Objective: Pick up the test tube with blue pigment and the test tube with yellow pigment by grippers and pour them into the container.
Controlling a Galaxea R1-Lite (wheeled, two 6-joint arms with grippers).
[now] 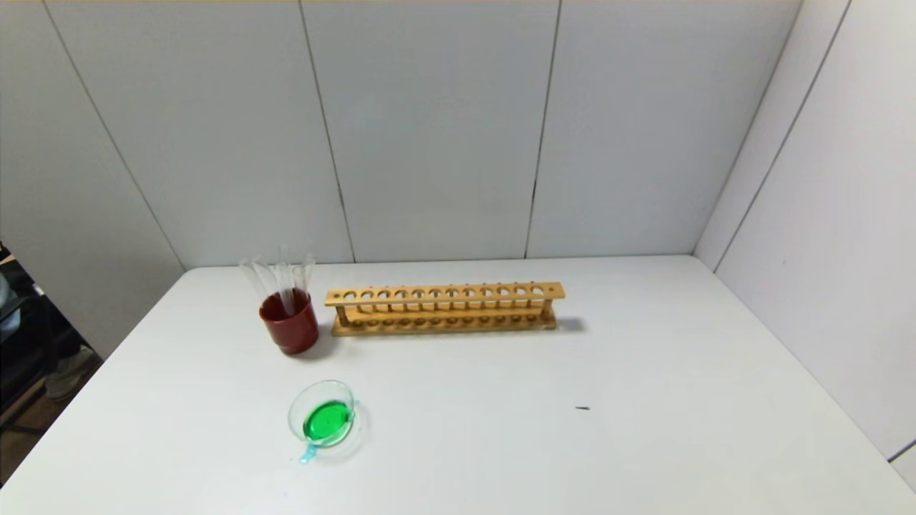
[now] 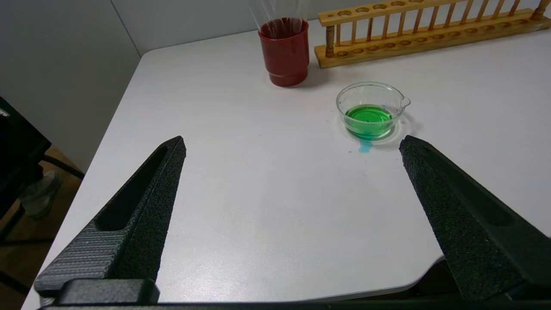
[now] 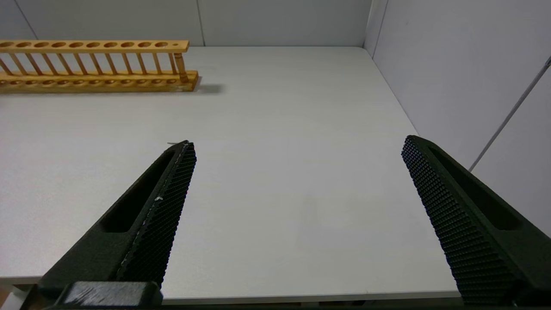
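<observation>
The clear glass container [image 1: 322,420] stands near the table's front left and holds green liquid; it also shows in the left wrist view [image 2: 371,110]. No tube with blue or yellow liquid is in view. Several clear tubes [image 1: 280,280] stand in a dark red cup [image 1: 290,322], and their bottoms are hidden inside it. My left gripper [image 2: 292,144] is open and empty over the front left of the table, short of the container. My right gripper [image 3: 297,144] is open and empty over the front right of the table. Neither gripper shows in the head view.
A long wooden tube rack [image 1: 445,307] stands empty at mid-table, right of the red cup [image 2: 285,51]; it also shows in the right wrist view [image 3: 94,64]. A small teal spill [image 2: 365,147] lies beside the container. A tiny dark speck [image 1: 582,408] lies right of centre. Walls close the back and right.
</observation>
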